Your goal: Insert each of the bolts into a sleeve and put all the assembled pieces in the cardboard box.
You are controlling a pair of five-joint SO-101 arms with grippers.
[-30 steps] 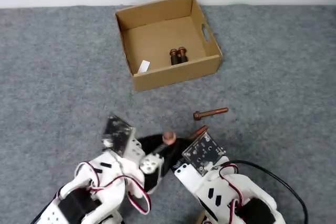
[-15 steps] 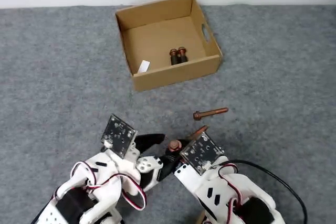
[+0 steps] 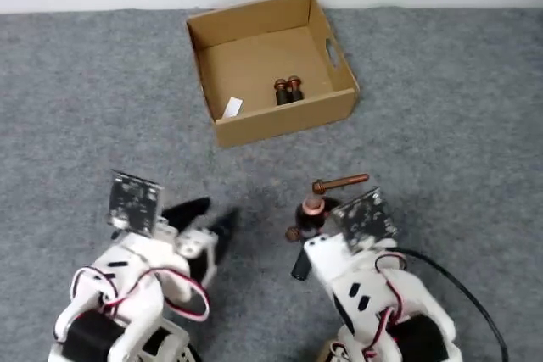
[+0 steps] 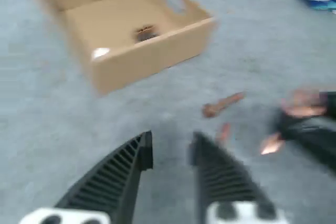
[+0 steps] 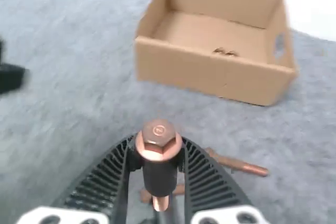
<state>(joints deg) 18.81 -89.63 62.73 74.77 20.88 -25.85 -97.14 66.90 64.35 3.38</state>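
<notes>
My right gripper (image 5: 157,167) is shut on a copper bolt (image 5: 158,140) that sits upright inside a black sleeve (image 5: 159,177). In the high view this held piece (image 3: 308,214) hangs just short of a loose bolt (image 3: 339,183) lying on the carpet. My left gripper (image 3: 209,217) stands open and empty, well to the left of the held piece. Its fingers (image 4: 140,153) point toward the cardboard box (image 3: 222,30). Two assembled pieces (image 3: 287,89) lie inside the box. A second copper piece (image 4: 223,131) lies on the carpet close to the right gripper.
A small white label (image 3: 232,108) lies on the box floor. The box has a handle slot (image 3: 332,53) in its right wall. Grey carpet (image 3: 441,125) spreads around the box and between the arms. A black cable (image 3: 462,294) trails from the right arm.
My left gripper has let go of the piece, opened and drawn back to the left. My right gripper has swung right and farther out with the bolt and sleeve.
</notes>
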